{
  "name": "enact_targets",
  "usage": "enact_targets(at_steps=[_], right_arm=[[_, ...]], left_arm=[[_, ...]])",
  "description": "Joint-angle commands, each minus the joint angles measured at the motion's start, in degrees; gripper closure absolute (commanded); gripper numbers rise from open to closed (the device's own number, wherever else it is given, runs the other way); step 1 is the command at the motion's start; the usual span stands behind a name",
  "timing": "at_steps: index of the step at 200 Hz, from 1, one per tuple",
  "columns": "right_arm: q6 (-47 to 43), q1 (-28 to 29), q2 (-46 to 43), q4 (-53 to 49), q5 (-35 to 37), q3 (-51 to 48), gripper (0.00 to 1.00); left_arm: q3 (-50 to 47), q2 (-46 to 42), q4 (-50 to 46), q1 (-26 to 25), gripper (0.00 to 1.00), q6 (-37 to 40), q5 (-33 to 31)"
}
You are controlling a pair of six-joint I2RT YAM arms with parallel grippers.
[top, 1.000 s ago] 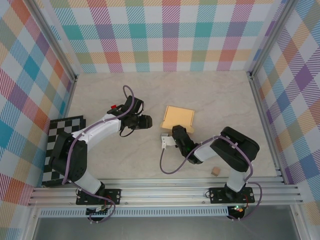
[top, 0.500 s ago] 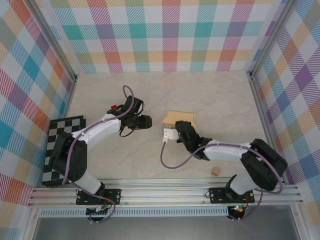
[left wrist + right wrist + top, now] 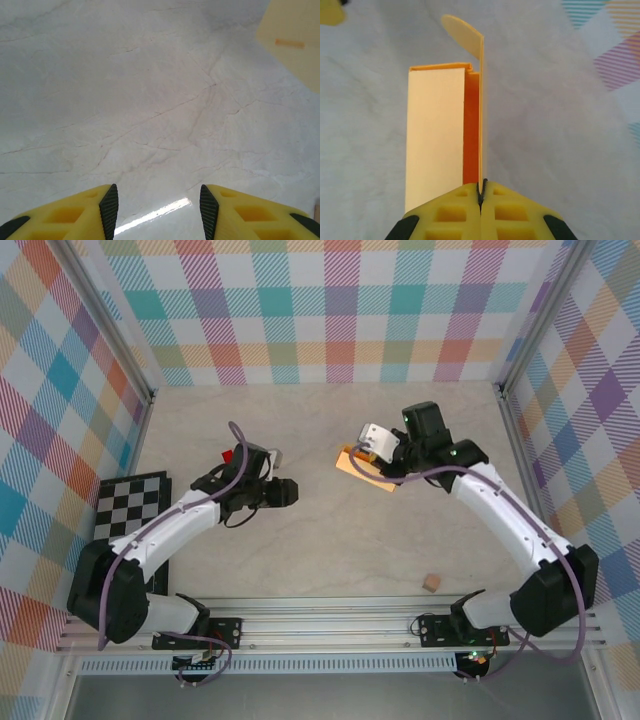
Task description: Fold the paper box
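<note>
R hand [image 3: 481,192] is pinched fully closed on one thin panel of the paper box [image 3: 437,135], over the mid tabletop [image 3: 300,570] toward the far side; can't tell if it's touching down. L hand [image 3: 159,210] hangs half open, nothing in it, near but apart. Worry imo: I've only got a single edge, so the card could buckle or slip out if swung. Box's long axis runs straight away from my R hand, rounded flap [image 3: 462,32] at the far end.

Marbled table [image 3: 330,550] with tan cube [image 3: 431,582]
</note>
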Motion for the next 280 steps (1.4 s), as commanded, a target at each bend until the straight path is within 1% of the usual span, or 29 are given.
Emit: enact_targets(at_steps=[1, 26, 41, 48, 52, 72, 86, 93, 121, 136, 147, 169, 184, 197, 216, 227, 253, 280], right_arm=[[1.5, -1.2, 4.2, -19.9, -17.4, 5.6, 1.0], [-1.7, -2.5, 9.6, -27.9, -26.3, 11.6, 1.0], [-2.6, -2.6, 13.5, -30.2, -28.7, 14.4, 1.0], [-2.6, -2.6, 15.0, -30.4, -28.8, 15.1, 1.0], [-2.6, -2.6, 15.6, -30.2, -28.6, 15.3, 1.0], [-1.8, -2.6, 17.9, -27.8, -26.2, 15.3, 1.0], [-1.5, -2.6, 19.8, -27.5, -25.3, 16.1, 1.0], [-1.4, -2.6, 20.8, -27.6, -24.9, 16.4, 1.0], [-1.8, -2.7, 23.9, -27.1, -24.8, 16.7, 1.0], [-1.8, -2.7, 25.2, -26.4, -24.8, 16.6, 1.0], [-1.6, -2.7, 26.1, -25.9, -24.6, 16.7, 1.0], [-1.6, -2.7, 27.7, -25.5, -24.4, 16.9, 1.0], [-1.3, -2.6, 28.6, -24.9, -24.4, 16.8, 1.0], [-1.1, -2.7, 29.0, -24.5, -24.5, 16.3, 1.0], [-1.3, -2.7, 29.4, -24.1, -24.2, 15.5, 1.0], [-1.4, -2.8, 29.5, -23.9, -24.0, 15.0, 1.0], [-1.3, -2.9, 29.8, -23.1, -24.2, 14.5, 1.0], [-1.6, -2.9, 30.1, -22.8, -24.6, 14.3, 1.0]], left_arm=[[-0.6, -2.4, 2.1, 0.8, 0.51, 1.9, 0.8], [-1.4, -2.4, 4.5, 0.8, 0.51, 2.1, 4.4], [-2.2, -2.4, 5.4, 0.5, 0.53, 2.1, 6.2], [-2.5, -2.6, 5.4, 0.3, 0.53, 1.9, 6.1], [-2.7, -2.7, 7.3, 0.3, 0.53, 1.9, 5.9], [-6.1, -5.2, 10.0, -0.2, 0.54, 2.7, 6.8], [-10.5, -7.6, 13.8, -1.4, 0.5, 3.3, 8.1], [-12.8, -9.0, 16.3, -2.4, 0.47, 3.0, 8.3], [-21.8, -15.7, 25.9, -6.6, 0.45, -0.2, 5.0], [-23.5, -18.0, 28.1, -9.4, 0.42, 0.1, 4.0], [-23.1, -18.1, 28.3, -12.0, 0.39, 1.1, 3.5], [-21.2, -14.0, 28.5, -16.8, 0.35, 2.4, 2.3], [-19.5, -9.6, 29.3, -18.6, 0.35, 1.6, 0.5], [-18.4, -6.4, 31.6, -19.1, 0.38, -1.0, 0.3], [-17.6, -3.1, 38.2, -19.9, 0.46, -6.4, 1.9], [-16.4, -1.2, 40.4, -20.7, 0.48, -8.3, 1.7], [-13.0, 3.3, 43.5, -22.5, 0.53, -10.3, 2.6], [-10.4, 7.8, 43.9, -24.0, 0.54, -10.0, 2.0]])
